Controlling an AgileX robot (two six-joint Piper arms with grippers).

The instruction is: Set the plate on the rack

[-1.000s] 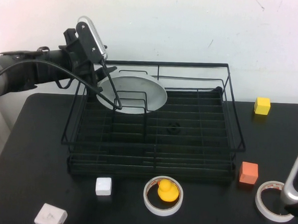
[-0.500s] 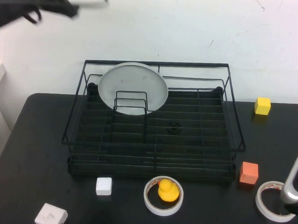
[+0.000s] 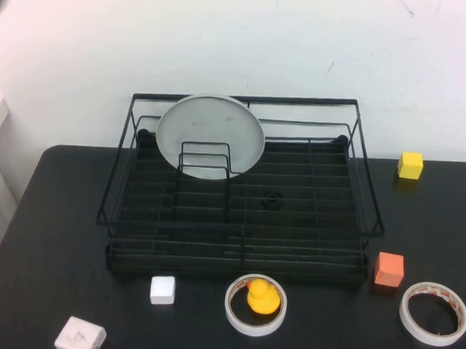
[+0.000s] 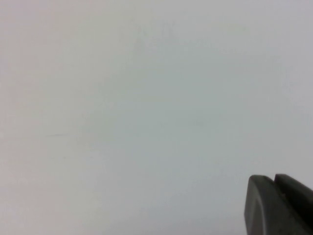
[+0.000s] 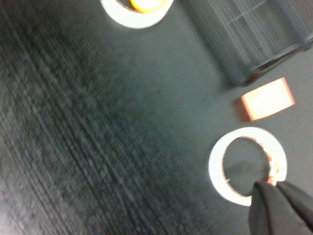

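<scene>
From the raised camera, the plate stands on edge in the far left part of the rack, at about 11 o'clock from the rack's centre, leaning against the back rail behind a pair of upright wire loops. Neither gripper appears in this view, so the plate is well apart from any fingers. On the black table, a white cube lies at 7 o'clock from the rack, a tape ring holding a yellow duck at 6 o'clock, an orange cube at 4 o'clock, a second tape ring just beyond it, a yellow cube at 2 o'clock beside the wall, and a white block at the near left edge. In the left wrist view, the left gripper shows only as a dark tip against the blank pale wall; whether its fingers are open or closed cannot be told, and nothing is seen in them. In the right wrist view, the right gripper hangs over the table just beside the second tape ring, its two dark fingertips close together and holding nothing, with the orange cube and a corner of the rack beyond; the plate is out of this view.
</scene>
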